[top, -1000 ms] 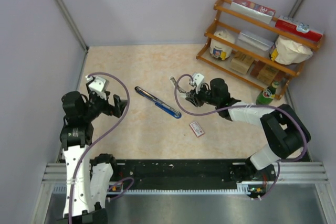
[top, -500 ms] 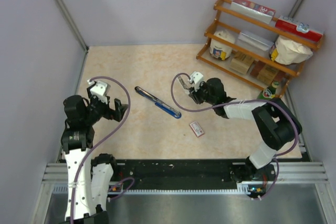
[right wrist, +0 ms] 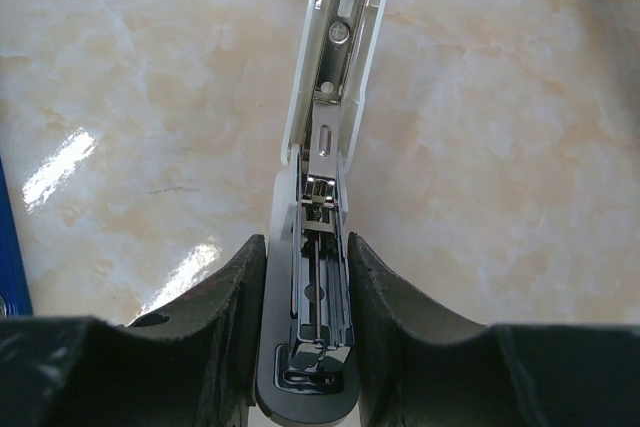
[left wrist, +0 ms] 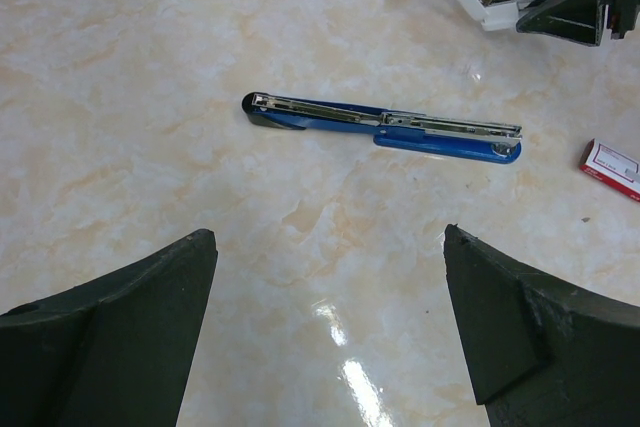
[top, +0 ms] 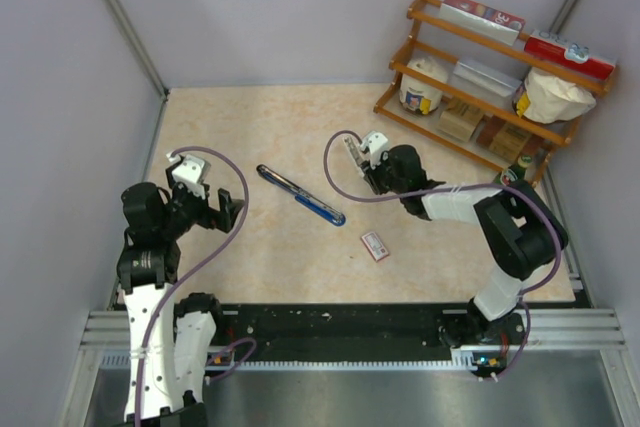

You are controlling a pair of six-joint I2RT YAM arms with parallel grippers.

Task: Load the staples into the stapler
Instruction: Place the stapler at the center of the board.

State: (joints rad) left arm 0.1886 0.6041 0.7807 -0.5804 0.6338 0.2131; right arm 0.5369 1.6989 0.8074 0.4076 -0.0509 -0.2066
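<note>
While left jaws gape empty, right jaws clamp the white stapler (right wrist: 322,167) over grey-walled marbled tabletop (top: 260,127).

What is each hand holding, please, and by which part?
The right hand grips the opened white stapler by its dark base; the left hand is open, holding nothing.

The blue stapler (top: 300,194) lies swung fully open and flat on the tabletop (top: 260,127), silvery channel facing up. The small red-and-white staple box (top: 375,245) rests closed near its blue end, not touching.
</note>
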